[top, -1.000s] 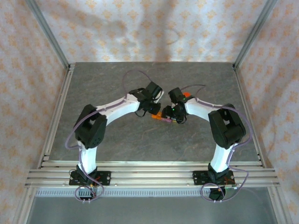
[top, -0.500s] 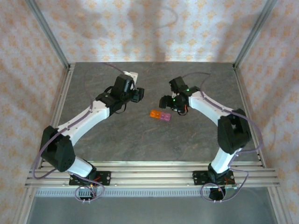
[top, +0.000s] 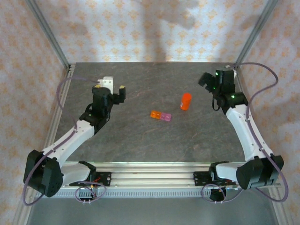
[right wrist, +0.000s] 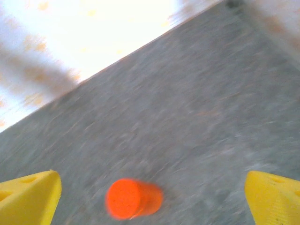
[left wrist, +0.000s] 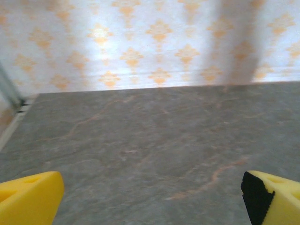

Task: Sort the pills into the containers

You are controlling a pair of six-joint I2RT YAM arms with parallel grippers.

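Our left gripper [left wrist: 150, 200] and right gripper [right wrist: 150, 197] both hang spread wide and empty, well apart from the containers [top: 160, 116], which lie in the middle of the table [top: 140, 140] with the bottle [top: 186, 101] standing near their pink end. We see no loose pills (presumably they sit inside the bottle), so we judge the danger lies in the grab, where an off-centre squeeze could topple it. A careless tilt might scatter pills past the small cells, and the light strip could skid if nudged.
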